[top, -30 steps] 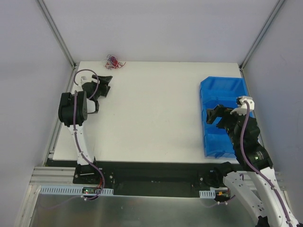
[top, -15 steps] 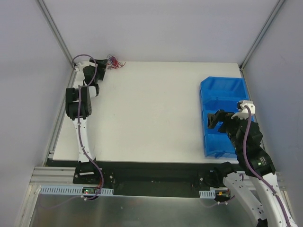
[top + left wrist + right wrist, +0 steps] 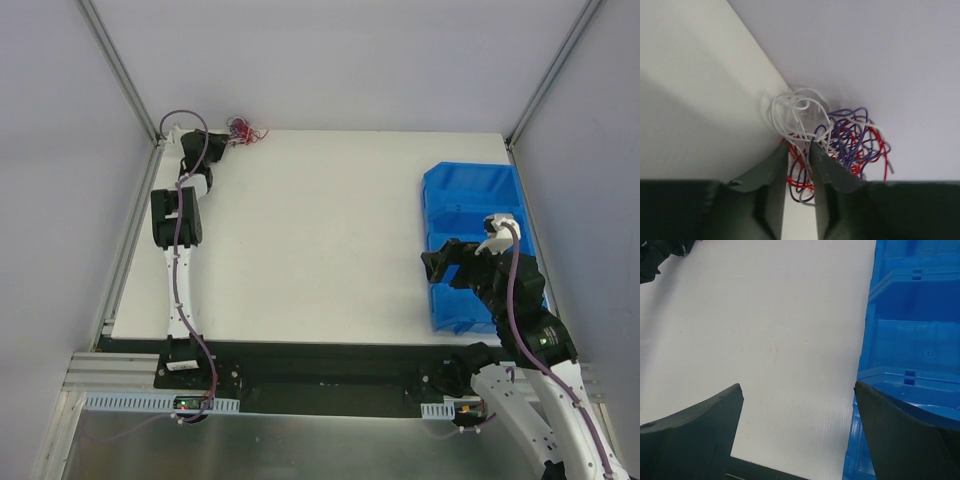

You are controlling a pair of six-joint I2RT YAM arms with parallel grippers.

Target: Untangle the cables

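1. The cables (image 3: 835, 140) (image 3: 241, 130): hair-thin, curly wires in red, dark purple and white, knotted into one loose springy clump. White loops bulge up and to the left of the fingertips, while purple and red coils spread to their right.
2. Location of the clump: directly ahead of the left gripper (image 3: 799, 150) (image 3: 222, 145), at the far edge of the table (image 3: 690, 75), against the back wall (image 3: 880, 50).
3. Left gripper: dark, matt, wedge-shaped fingers (image 3: 775, 165) brought to a narrow gap. Red and purple strands pass between the tips. Whether they are pinched cannot be told.
4. Room around the left gripper: the wall stands right beyond the clump, and the table's edge runs diagonally up to the left of the fingers. The top view shows flat white surface behind the gripper and to its right.
5. Right gripper (image 3: 798, 386) (image 3: 445, 265): jaws spread wide, nothing between them, dark matt curved fingers (image 3: 690, 435).
6. Blue bin (image 3: 915, 315) (image 3: 470, 190): glossy, hard moulded plastic with ribbed dividers and small slots. It lies just to the right of the right gripper, with the right finger over its near rim.
7. Surface below and to the left of the right gripper: smooth white board with faint fine ribbing, well apart from the clump
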